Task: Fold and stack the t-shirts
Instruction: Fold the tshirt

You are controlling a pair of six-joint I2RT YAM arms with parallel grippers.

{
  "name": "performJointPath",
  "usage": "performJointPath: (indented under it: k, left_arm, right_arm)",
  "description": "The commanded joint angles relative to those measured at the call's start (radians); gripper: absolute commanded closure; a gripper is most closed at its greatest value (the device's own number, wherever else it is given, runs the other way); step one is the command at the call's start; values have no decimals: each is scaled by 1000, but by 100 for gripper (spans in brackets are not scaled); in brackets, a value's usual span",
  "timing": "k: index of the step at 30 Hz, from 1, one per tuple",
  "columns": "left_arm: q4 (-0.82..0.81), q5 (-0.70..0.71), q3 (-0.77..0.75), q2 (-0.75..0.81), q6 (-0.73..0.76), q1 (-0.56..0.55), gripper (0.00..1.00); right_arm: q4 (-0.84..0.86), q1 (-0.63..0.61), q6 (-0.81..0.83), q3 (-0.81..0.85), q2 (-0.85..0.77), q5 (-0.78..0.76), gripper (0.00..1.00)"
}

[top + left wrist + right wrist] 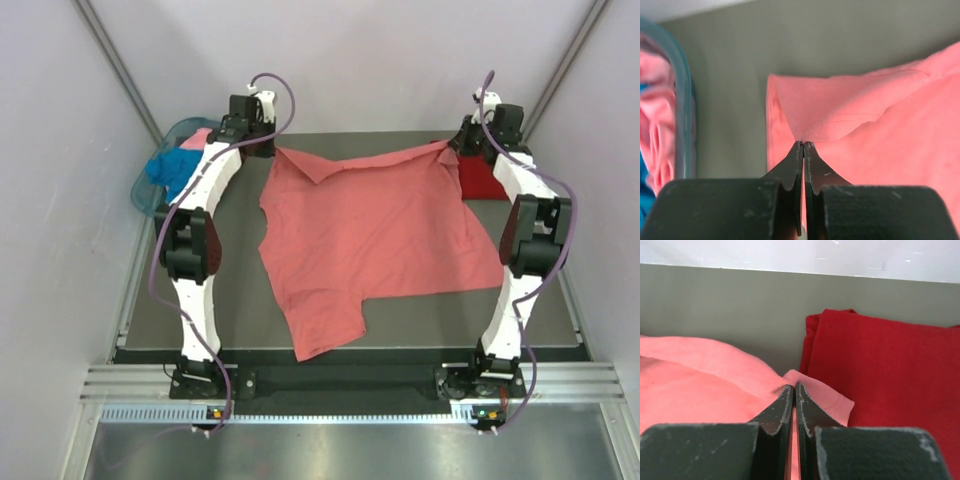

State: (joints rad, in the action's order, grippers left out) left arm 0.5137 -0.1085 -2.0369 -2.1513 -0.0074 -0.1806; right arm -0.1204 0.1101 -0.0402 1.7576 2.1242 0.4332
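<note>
A salmon-coral t-shirt (380, 230) lies spread across the dark mat, its far edge pulled taut between both arms. My left gripper (803, 144) is shut on the shirt's (880, 125) far left corner. At the far right corner, my right gripper (793, 386) is shut on the same shirt (700, 385). A folded dark red t-shirt (890, 370) lies right beside that corner, also seen at the back right (480, 178). A bright blue shirt (168, 172) and a light pink one (197, 138) sit bunched in the basket.
A translucent teal plastic basket (143, 192) stands at the back left, on the mat, its rim (685, 125) close to my left gripper. Grey walls close in on both sides. A metal rail runs along the near edge.
</note>
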Motion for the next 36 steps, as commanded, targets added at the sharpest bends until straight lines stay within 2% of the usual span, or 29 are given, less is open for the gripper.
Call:
performJointPath:
  k: [1,8,11,18,23,25,26,28,29,30,31,33,34,36]
  left_arm:
    - [101,-19,36,122,-43,6,100]
    - [278,-71,63,159,-149,4,100]
    - [281,-129,170,203,-207,3,100]
    - [157,-151,573,384,-308,-25,100]
    - [149,-126,698,423,-350,-74,100]
    - [152,-97,736,429,-356,-77,94]
    - [155,-82,751,436,-358,-77,84]
    - [175,-51,751,445,-352,-77,78]
    - [184,-37,739,458,-347,-77,76]
    - [192,-14,727,464,-345,-76,72]
    - [206,36,713,478,-348,-74,70]
    - [200,98,684,487,-351,-69,65]
    - [189,186,679,487,-359,-65,64]
    - [174,184,682,479,-367,-48,64]
  right_arm:
    - [25,14,68,-39,-118,-11,99]
    - [-104,13,74,-85,-170,-10,99]
    - [-139,8,98,-122,-205,-27,99]
    - [-295,2,126,-148,-228,-94,96]
    - [-301,2,99,-214,-259,-93,95]
    - [-311,2,95,-222,-267,-94,94]
    - [-323,2,92,-221,-267,-96,90]
    - [-352,2,83,-207,-271,-115,79]
    - [-366,0,59,-204,-276,-131,69]
    - [-402,0,48,-199,-285,-146,66]
    - [-418,0,-17,-202,-309,-177,59]
    - [-458,0,-94,-246,-367,-265,56]
    - [-463,0,-174,-276,-394,-289,53]
    - [-453,0,-226,-386,-462,-315,50]
